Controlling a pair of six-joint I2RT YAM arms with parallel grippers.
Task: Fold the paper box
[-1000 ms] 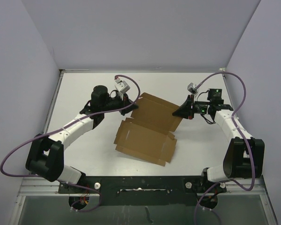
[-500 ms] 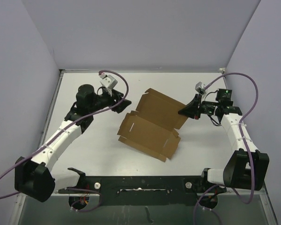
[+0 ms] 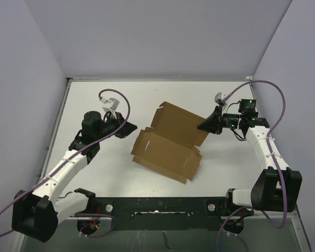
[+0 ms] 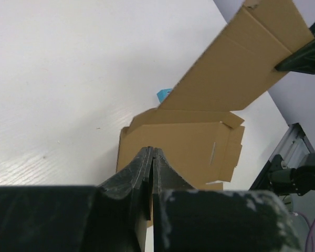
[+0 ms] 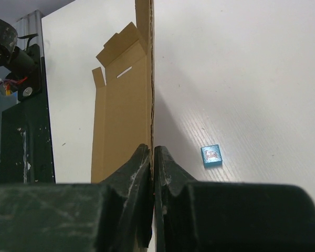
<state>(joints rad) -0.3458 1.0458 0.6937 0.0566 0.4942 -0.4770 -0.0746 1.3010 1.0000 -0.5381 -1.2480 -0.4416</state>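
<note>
Early fold: the paper box (image 3: 165,152) lies mid-bench (image 3: 94,105), its far panel held raised by the right gripper (image 3: 201,126), jaws pinching its right edge, while the left gripper (image 3: 132,127), jaws pressed together and empty just left of the box, probably tucks a side flap next.

The box (image 3: 165,152), a plain brown die-cut cardboard sheet with flaps and slits, is laid near the middle of the table (image 3: 94,100). Its near panel is spread flat; its far panel is raised along a crease.
</note>
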